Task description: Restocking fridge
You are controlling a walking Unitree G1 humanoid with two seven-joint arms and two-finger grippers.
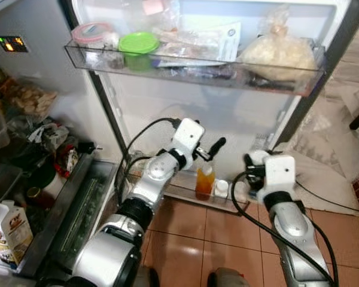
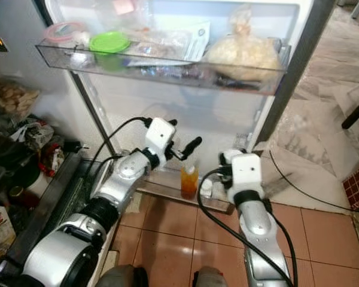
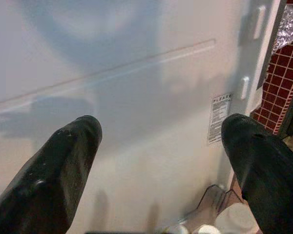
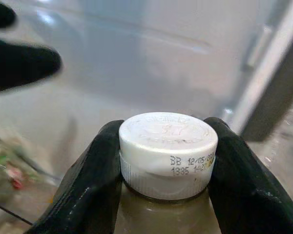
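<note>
Two grippers work low at the open fridge door (image 1: pixel 227 113), a smooth white panel that serves as landmark here.

Right gripper (image 4: pixel 163 170): black rubbery fingers (image 4: pixel 95 185) pinching a bottle (image 4: pixel 168 156) just under its cap. The cap is round, white, ribbed at the skirt, with a printed date code; the contents below look pale yellowish. This bottle is held up in front of the door, off the clear lower door shelf (image 1: pixel 185 192).

Left gripper (image 3: pixel 161 141): two blunt, matte black fingers (image 3: pixel 58 161) spread wide, nothing between them, pointed at the door's inner face beside a small printed label (image 3: pixel 219 118). In the head views it hovers just above an orange bottle (image 1: pixel 204 181).

Orange bottle: translucent, amber liquid, standing upright in the lower door shelf. A small white-capped jar (image 1: pixel 221 188) stands just beside it.

Upper door shelf (image 1: pixel 191 66), clear plastic tray high on the door: a green round lid (image 1: pixel 138 43) on a tub, a pink-rimmed round container (image 1: pixel 91 32), flat plastic-wrapped packets and a lumpy pale bag (image 1: pixel 278 54) of soft filling.

Fridge interior, left of the door: crowded shelves, a white carton (image 1: pixel 9 230) near the bottom.

Floor below the door: glossy terracotta tiles (image 1: pixel 227 239).
</note>
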